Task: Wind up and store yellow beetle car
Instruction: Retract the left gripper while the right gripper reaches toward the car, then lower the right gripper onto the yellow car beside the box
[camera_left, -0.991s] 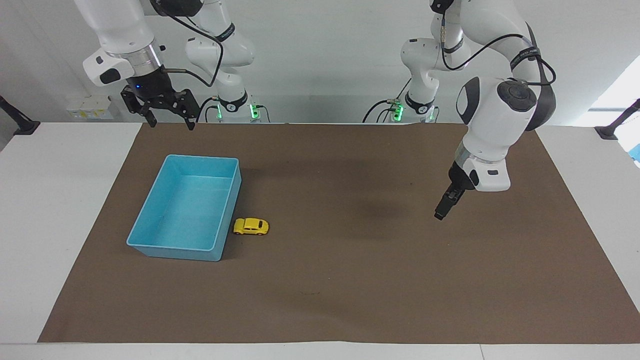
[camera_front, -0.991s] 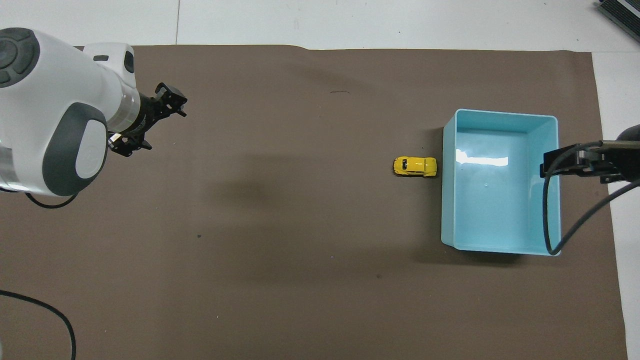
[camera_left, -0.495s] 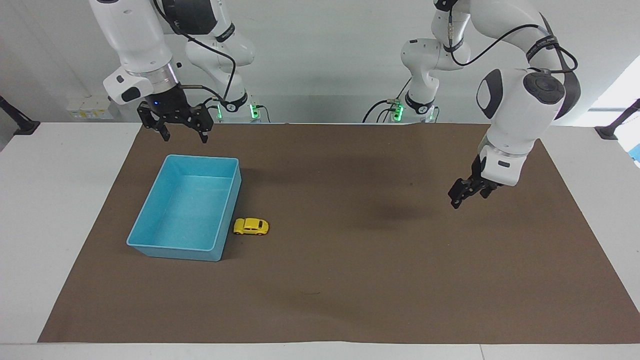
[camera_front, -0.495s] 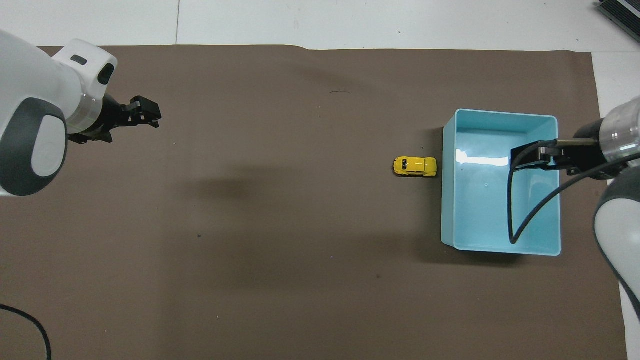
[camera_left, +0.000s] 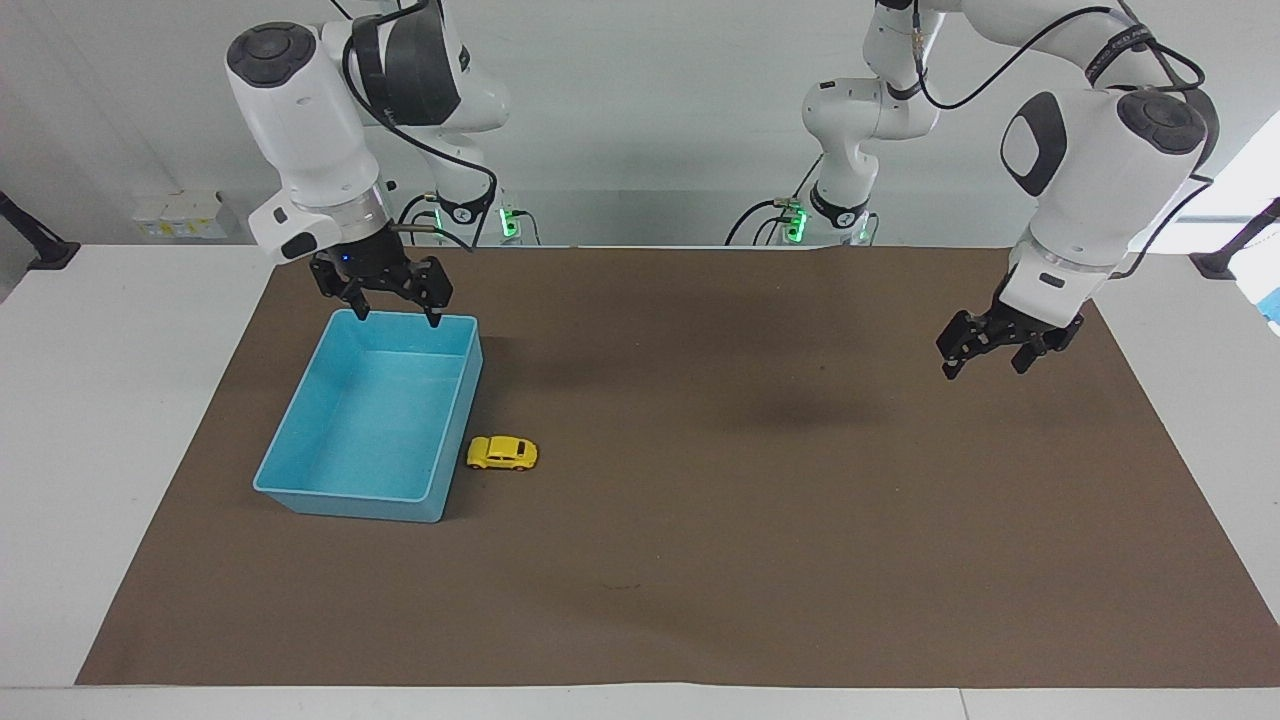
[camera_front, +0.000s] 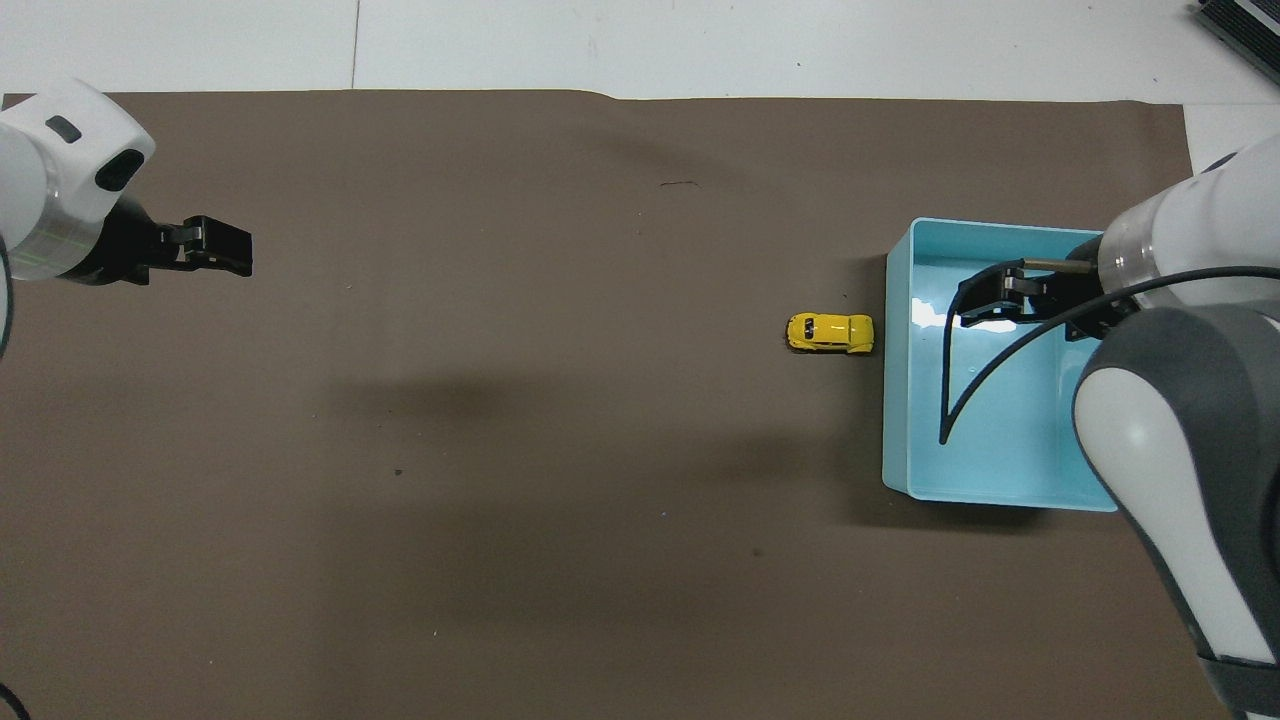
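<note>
Car: we see the yellow beetle car (camera_left: 502, 453) on its wheels on the brown mat (camera_left: 700, 560), just beside the blue bin's long wall, on the side twd the left arm's end; touching or a hair apart, we can't tell. Nothing lies on it or against its free sides.
Bin: blue bin (camera_left: 300, 425) sits at the right arm's end of the mat, open top; we see nothing inside.
R gripper: right gripper (camera_left: 397, 304) is up in the air over the bin, fingers spread apart, holding nothing.
L gripper: left gripper (camera_left: 988, 352) is over bare mat at the left arm's end, well apart from car & bin, fingers apart, empty.
Around: white tabletop (camera_left: 110, 400) shows round the mat; the mat btwn car & left gripper carries only soft shadows.
</note>
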